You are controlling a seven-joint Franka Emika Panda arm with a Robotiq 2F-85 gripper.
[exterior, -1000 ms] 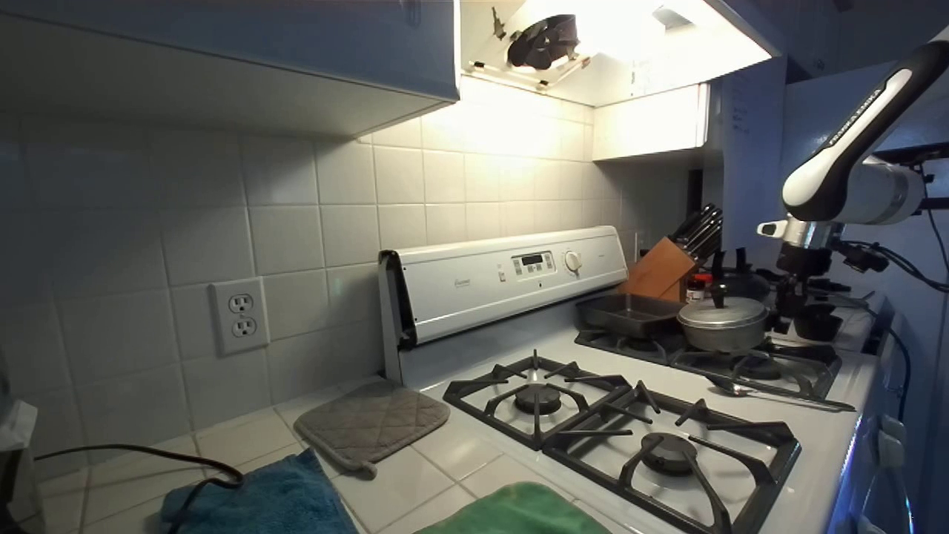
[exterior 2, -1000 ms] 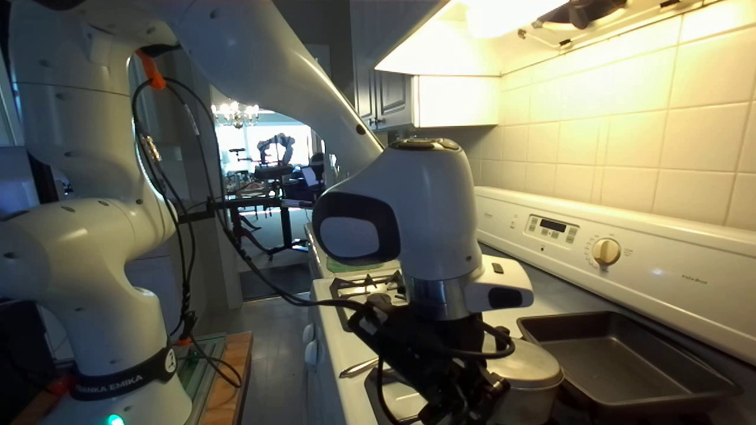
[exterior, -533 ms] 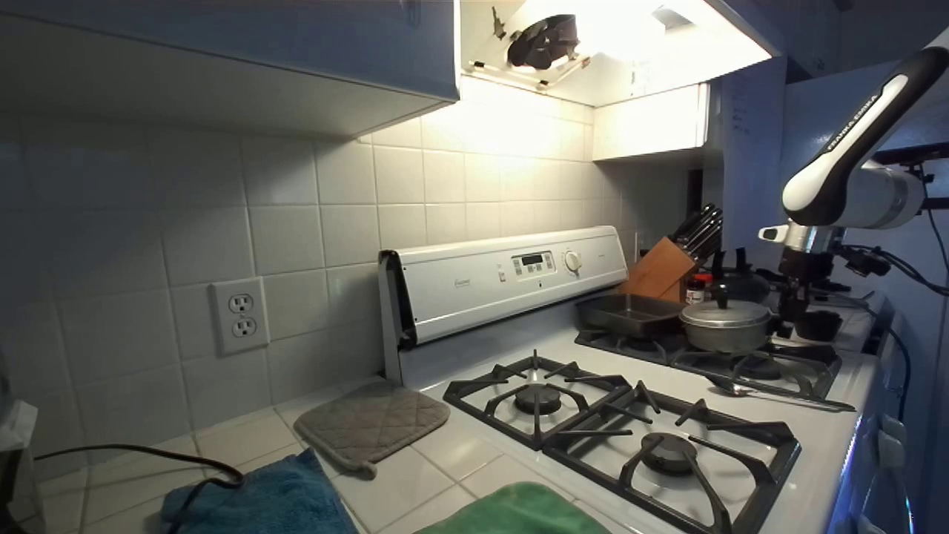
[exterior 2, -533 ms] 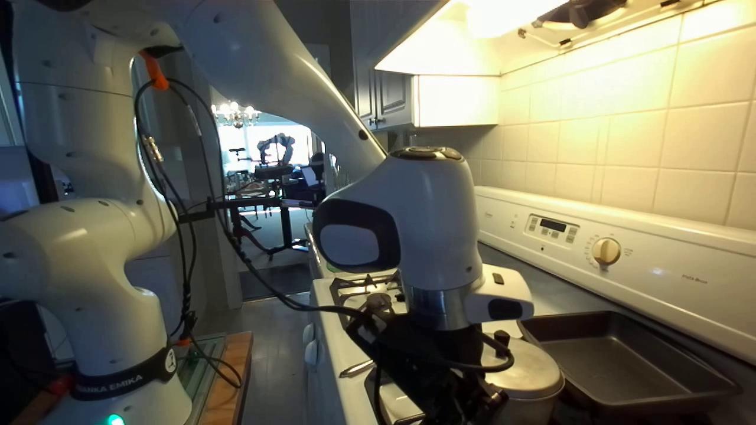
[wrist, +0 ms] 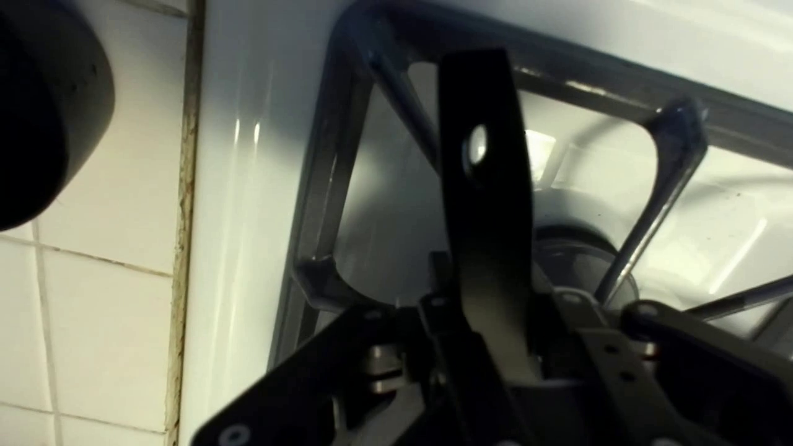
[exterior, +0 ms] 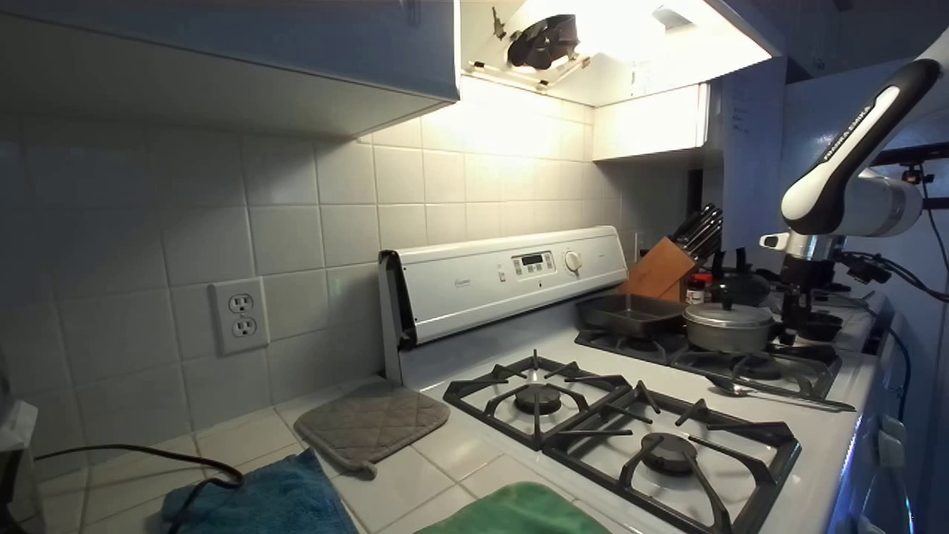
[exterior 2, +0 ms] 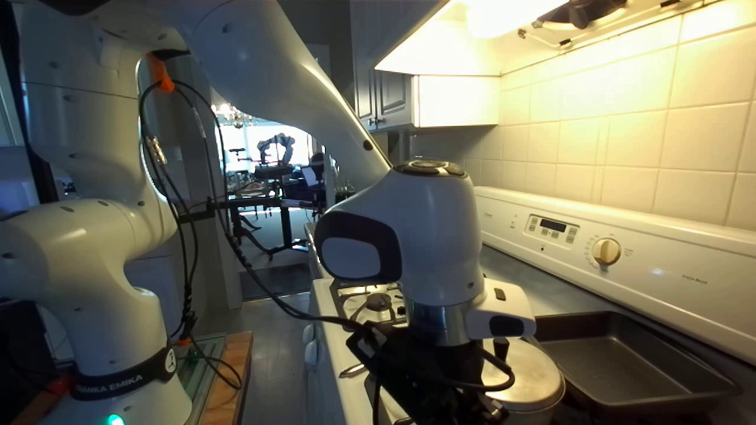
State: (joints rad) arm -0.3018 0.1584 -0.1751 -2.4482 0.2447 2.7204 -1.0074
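Note:
A metal pot with a lid and black knob sits at the stove's rear-end burner grate in both exterior views. Its black handle, with a hole near the end, runs up between my fingers in the wrist view. My gripper is partly open around that handle, one finger on each side. Below the handle lies a burner grate. The pot's body is hidden in the wrist view. In an exterior view, the gripper stands just beside the pot, its fingertips dark and hard to make out.
A dark baking pan stands beside the pot, against the stove's back panel. Nearby are a knife block, a metal utensil on the stovetop and a black bowl. A dark round object rests on the tiles.
The arm has come down a little. Pot and lid have shifted slightly right and lower in an exterior view, moving along with the gripper.

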